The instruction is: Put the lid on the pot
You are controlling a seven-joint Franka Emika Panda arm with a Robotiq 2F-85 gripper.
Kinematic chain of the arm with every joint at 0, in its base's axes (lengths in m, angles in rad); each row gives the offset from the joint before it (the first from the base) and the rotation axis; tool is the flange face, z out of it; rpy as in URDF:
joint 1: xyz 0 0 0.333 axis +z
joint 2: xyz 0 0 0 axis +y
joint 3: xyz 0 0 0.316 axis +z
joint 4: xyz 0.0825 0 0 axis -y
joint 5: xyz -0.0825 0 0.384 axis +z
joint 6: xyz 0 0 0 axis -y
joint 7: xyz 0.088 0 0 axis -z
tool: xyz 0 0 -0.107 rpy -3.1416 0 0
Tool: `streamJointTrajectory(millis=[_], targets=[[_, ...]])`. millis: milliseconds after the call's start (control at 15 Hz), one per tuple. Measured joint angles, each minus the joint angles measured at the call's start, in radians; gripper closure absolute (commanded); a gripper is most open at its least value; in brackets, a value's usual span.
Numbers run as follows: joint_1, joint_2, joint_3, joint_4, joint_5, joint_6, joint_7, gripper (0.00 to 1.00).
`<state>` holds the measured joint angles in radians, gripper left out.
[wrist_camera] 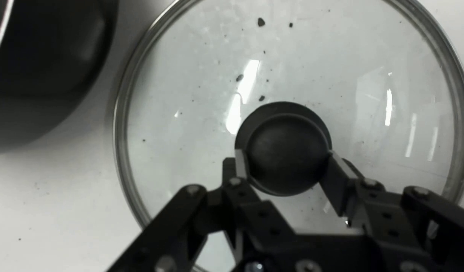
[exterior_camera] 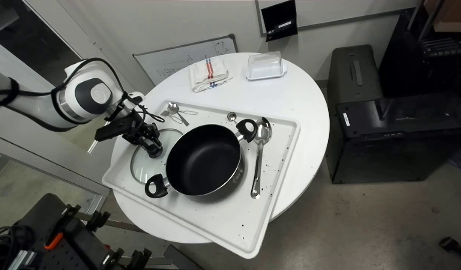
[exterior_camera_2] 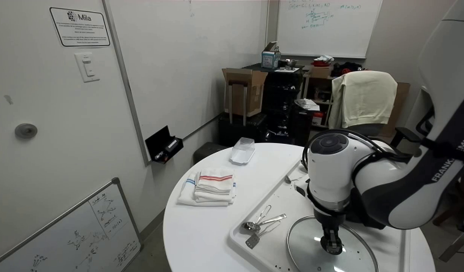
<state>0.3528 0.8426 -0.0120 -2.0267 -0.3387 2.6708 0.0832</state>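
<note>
Glass with a thin metal rim, the round lid [wrist_camera: 292, 83] lies on the white tray [exterior_camera: 222, 221], just beside the pot [exterior_camera: 204, 161]. Its dark knob [wrist_camera: 286, 151] sits between the fingers [wrist_camera: 336, 183], which are still closing on it from both sides, so they do not yet hold the lid by it. The arm [exterior_camera_2: 386, 185] reaches over the lid in both exterior views. The pot is wide, black and upright on the tray, with two black handles [exterior_camera: 156, 189]; in an exterior view one handle overlaps the edge of the lid, though I cannot tell whether the two touch. Past the pot, on the side away from the lid, a large metal spoon [exterior_camera: 258, 161] lies on the tray. A small spoon [exterior_camera: 232, 116] lies near the pot's other handle. Close to a corner of the tray, a little ladle [exterior_camera_2: 251, 226] and a little spatula [exterior_camera_2: 253, 240] lie together. Dark specks [exterior_camera: 243, 225] are scattered over the tray, which rests on a round white desk [exterior_camera: 301, 97], one corner jutting past the edge. Farther along the desk are folded cloths [exterior_camera: 209, 73] with red and blue stripes and a clear-topped white box [exterior_camera: 266, 69]. Away from the desk, a small whiteboard [exterior_camera_2: 79, 234] with pen marks stands tilted, and a pale sweater [exterior_camera_2: 364, 98] hangs in the background
</note>
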Motion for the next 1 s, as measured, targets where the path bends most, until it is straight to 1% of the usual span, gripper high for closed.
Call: streamJointTrajectory(millis=[600,1000], targets=[[-0.003,-0.015,0.000,-0.003,0.000,0.000,-0.004,0.76],[-0.021,-0.108,0.013,-0.048,0.000,-0.001,-0.041,0.76]])
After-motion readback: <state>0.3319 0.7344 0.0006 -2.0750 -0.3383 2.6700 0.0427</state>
